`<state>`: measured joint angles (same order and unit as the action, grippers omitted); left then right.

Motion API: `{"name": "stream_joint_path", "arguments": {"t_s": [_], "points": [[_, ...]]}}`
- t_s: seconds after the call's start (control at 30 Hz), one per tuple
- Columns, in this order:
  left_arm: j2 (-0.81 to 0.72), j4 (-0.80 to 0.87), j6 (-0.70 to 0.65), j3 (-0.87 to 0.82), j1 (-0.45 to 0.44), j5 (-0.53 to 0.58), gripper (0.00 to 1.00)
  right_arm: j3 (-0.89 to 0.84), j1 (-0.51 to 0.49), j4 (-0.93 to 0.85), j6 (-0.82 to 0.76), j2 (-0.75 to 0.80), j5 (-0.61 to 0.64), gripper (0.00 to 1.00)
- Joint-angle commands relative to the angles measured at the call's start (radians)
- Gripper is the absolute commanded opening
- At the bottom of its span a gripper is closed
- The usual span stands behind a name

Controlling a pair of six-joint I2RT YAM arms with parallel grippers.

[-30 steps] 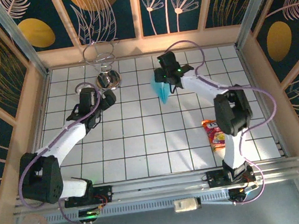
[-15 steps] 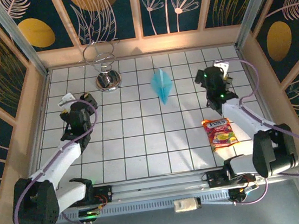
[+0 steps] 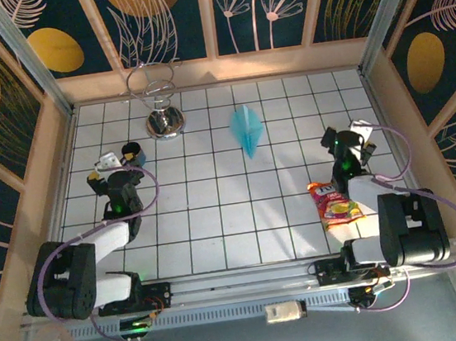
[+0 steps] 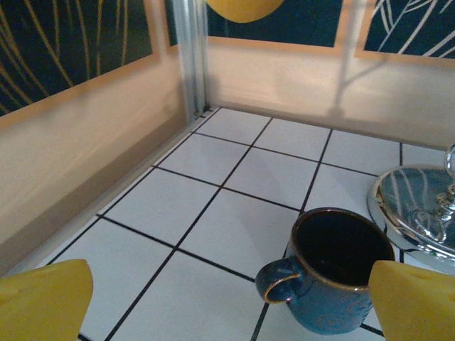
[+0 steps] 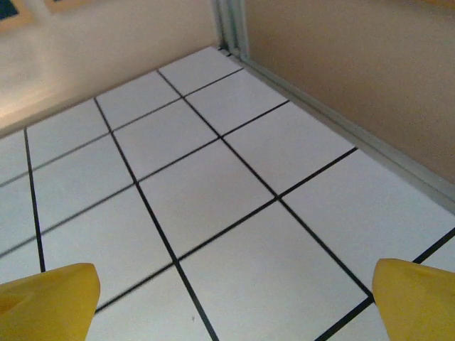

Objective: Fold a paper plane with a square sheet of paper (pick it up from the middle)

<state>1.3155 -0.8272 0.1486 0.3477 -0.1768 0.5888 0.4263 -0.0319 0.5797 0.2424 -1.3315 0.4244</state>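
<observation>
The small light-blue folded paper plane (image 3: 247,128) is being seen lying at the far middle of the white tiled table (image 3: 218,222), nose toward the arms, well apart from both wide-open, empty jaws, with the right gripper (image 3: 347,136) being judged nearer than the left gripper (image 3: 107,170).

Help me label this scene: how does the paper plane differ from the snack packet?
Colour: the paper plane is plain light blue; the snack packet is printed orange-red. Shape: the paper plane is a narrow triangle, tip toward the near edge; the snack packet is roughly rectangular. Place: the paper plane lies far and central; the snack packet lies at the near right. Both lie flat on the tiled table.
</observation>
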Motion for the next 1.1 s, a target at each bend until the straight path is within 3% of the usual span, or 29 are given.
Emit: {"name": "stream_joint_path", "arguments": {"t_s": [0.0, 0.2, 0.43, 0.63, 0.7, 0.93, 1.07], "points": [[0.036, -0.09, -0.024, 0.001, 0.044, -0.133, 0.99, -0.037, 0.002, 0.22, -0.074, -0.033, -0.042, 0.98], [0.077, -0.176, -0.018, -0.035, 0.132, -0.353, 0.99, -0.145, 0.012, 0.479, -0.171, -0.083, -0.178, 0.99], [0.146, -0.392, -0.028, -0.1, 0.201, -0.485, 0.99, -0.206, 0.031, 0.685, -0.21, -0.16, -0.273, 0.99], [0.197, -0.49, -0.022, -0.13, 0.204, -0.482, 0.99, -0.228, 0.034, 0.786, -0.212, -0.23, -0.291, 0.99], [0.219, -0.555, -0.026, -0.152, 0.204, -0.486, 0.99, -0.224, 0.038, 0.778, -0.209, -0.23, -0.297, 0.99], [0.217, -0.52, -0.028, -0.135, 0.203, -0.46, 0.99, -0.222, 0.038, 0.77, -0.21, -0.229, -0.297, 0.99], [0.213, -0.62, -0.028, -0.191, 0.203, -0.467, 0.99, -0.222, 0.038, 0.771, -0.21, -0.229, -0.297, 0.99]]}}
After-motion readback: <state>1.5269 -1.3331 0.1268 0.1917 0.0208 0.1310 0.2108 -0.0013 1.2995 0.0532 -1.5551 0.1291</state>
